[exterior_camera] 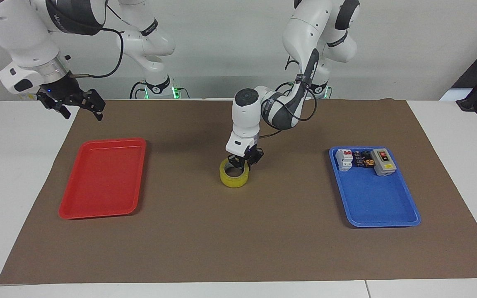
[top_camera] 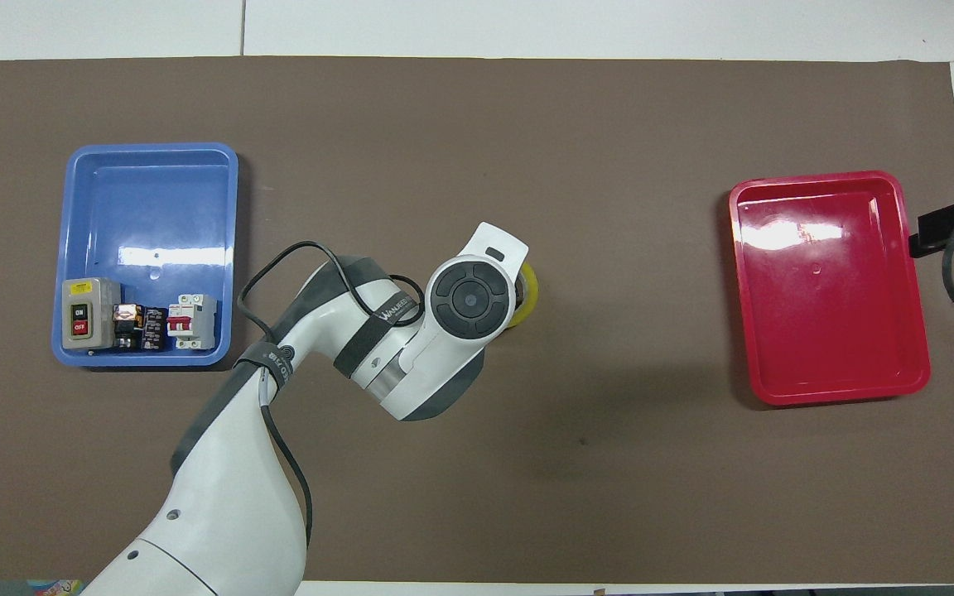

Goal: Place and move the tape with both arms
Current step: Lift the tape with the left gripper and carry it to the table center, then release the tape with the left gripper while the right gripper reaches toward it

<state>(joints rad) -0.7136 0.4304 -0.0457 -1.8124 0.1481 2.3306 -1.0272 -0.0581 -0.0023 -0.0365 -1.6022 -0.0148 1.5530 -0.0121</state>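
Note:
The yellow tape roll [exterior_camera: 234, 177] sits upright-open in the middle of the brown mat, low at the mat's surface; I cannot tell whether it touches. My left gripper [exterior_camera: 244, 160] is shut on the roll's wall, on the rim toward the blue tray. In the overhead view the left wrist covers the gripper and only a sliver of the tape [top_camera: 532, 291] shows. My right gripper [exterior_camera: 79, 106] waits open and empty in the air over the mat's edge, beside the red tray [exterior_camera: 102, 178]; its tip shows in the overhead view [top_camera: 941, 232].
The red tray [top_camera: 829, 331] lies empty at the right arm's end. A blue tray [exterior_camera: 373, 203] at the left arm's end holds a grey switch box [exterior_camera: 383, 161], a white breaker [exterior_camera: 345, 159] and small parts along its edge nearest the robots.

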